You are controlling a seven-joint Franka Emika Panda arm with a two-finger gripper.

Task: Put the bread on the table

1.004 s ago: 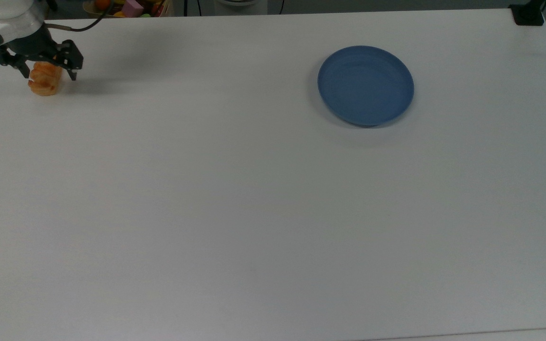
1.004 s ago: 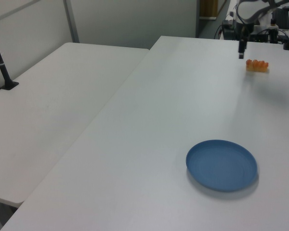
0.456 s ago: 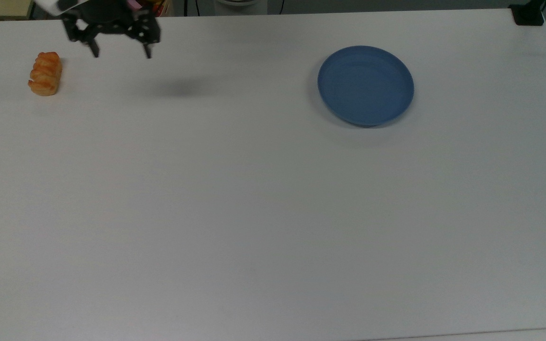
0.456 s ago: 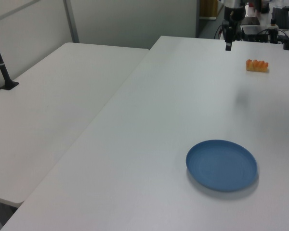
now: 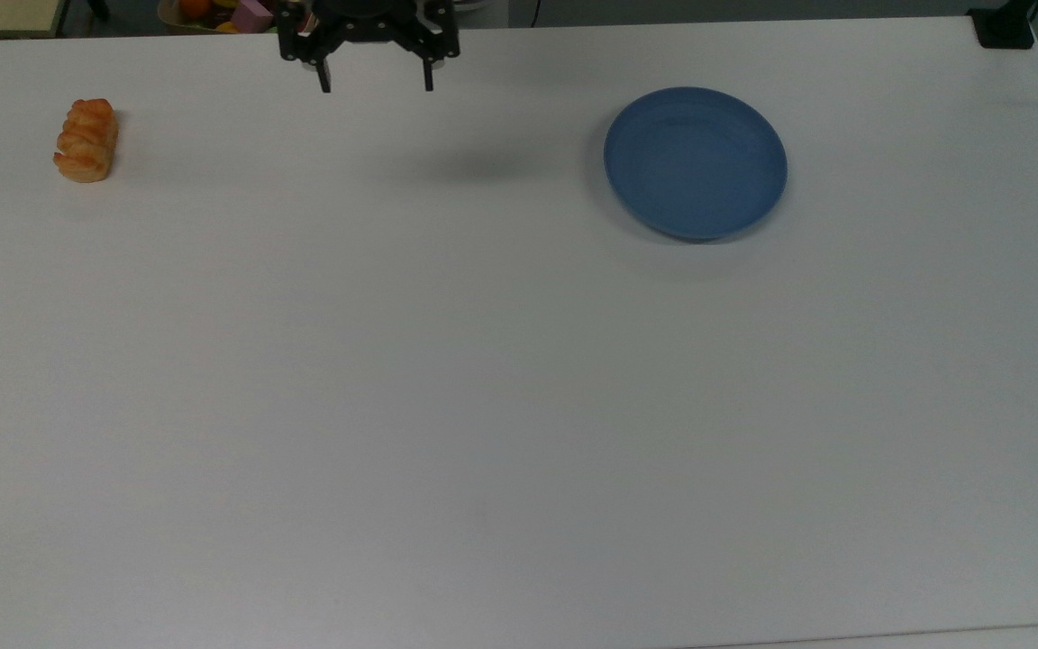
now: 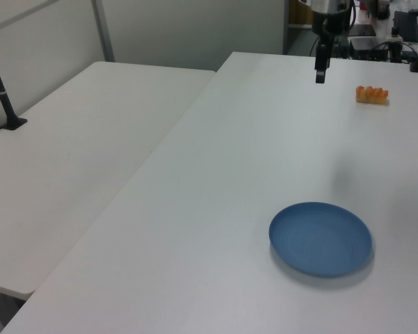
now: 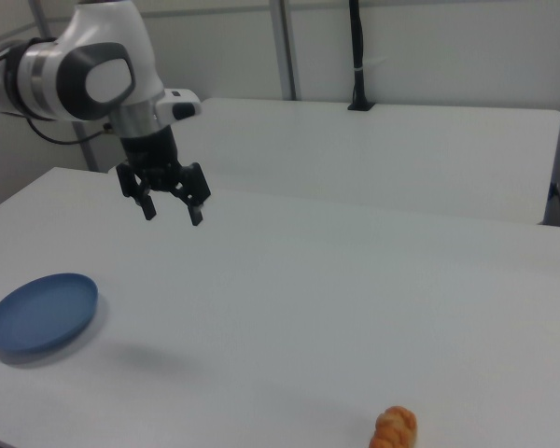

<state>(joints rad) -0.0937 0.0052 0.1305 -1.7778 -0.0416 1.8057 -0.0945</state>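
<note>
- Since a second ago the gripper point(image 5: 376, 84) has left the bread point(image 5: 86, 140) and travelled toward the top view's right along the far edge of the table point(image 5: 483, 406); half a second ago it was only part way across. The bread has not shifted since release.
- Fingers: spread wide apart, pointing down, holding nothing and touching nothing. In the right view the gripper point(image 7: 172, 211) hangs well above the tabletop, its shadow lying apart from it on the white surface.
- Arm: the white arm point(image 7: 89, 70) reaches in from the right view's left.
- Bread position: lying flat on the table at the top view's far left, well apart from the gripper. In the left view the bread point(image 6: 372, 94) sits at the far right, near the table's edge.
- Blue plate point(image 5: 696, 162): bare, toward the top view's right, well apart from the bread.
- Task status, as a judgement: placement appears complete, and the arm is withdrawing.
- Handling, as a judgement: the roll looks light and flaky, likely to crush or crumble under firm pressure. Best taken across its short sides at mid-length, with light closing force.
</note>
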